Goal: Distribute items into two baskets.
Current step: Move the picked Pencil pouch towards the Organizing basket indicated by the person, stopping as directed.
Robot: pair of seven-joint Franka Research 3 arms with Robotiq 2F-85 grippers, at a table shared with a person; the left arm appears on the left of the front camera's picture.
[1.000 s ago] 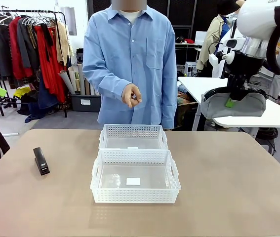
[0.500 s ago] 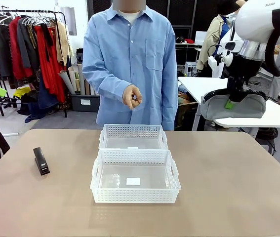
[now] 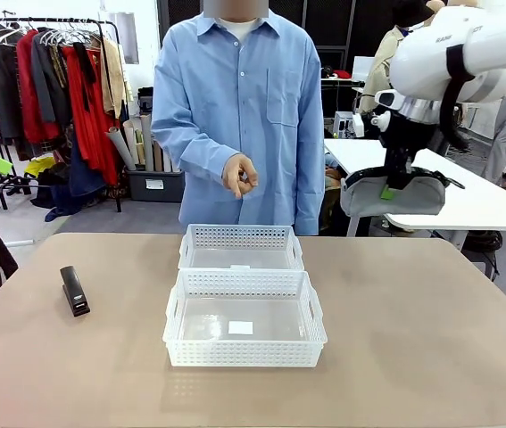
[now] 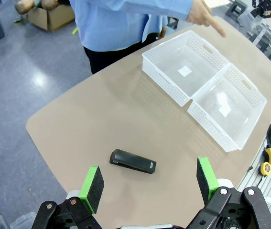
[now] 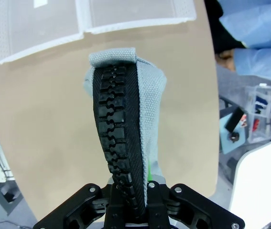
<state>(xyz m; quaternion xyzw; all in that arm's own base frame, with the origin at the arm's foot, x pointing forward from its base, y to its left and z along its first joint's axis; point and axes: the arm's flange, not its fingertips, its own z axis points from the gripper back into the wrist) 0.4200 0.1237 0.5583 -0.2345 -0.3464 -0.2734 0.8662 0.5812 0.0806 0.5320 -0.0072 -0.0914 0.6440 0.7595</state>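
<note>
My right gripper (image 3: 386, 189) is shut on the grey pouch (image 3: 395, 198) and holds it high over the table's far right edge. In the right wrist view the pouch (image 5: 125, 114) stands up from the shut jaws, black zipper facing the camera. The two baskets sit end to end at mid-table, the near basket (image 3: 244, 353) in front of the far basket (image 3: 239, 236). The black stapler (image 3: 75, 291) lies flat at the left. My left gripper (image 4: 149, 181) hangs open high above the stapler (image 4: 133, 161), empty.
A person in a blue shirt stands at the far side, one hand (image 3: 239, 176) pointing down over the far basket (image 4: 164, 81). Beside it is the near basket (image 4: 209, 126). A white table (image 3: 467, 209) stands behind the pouch, and a clothes rack (image 3: 47, 89) is at the back left.
My right arm has carried the pouch leftward, toward the table's middle, and slightly down. The stapler, the baskets and the left gripper have not moved.
</note>
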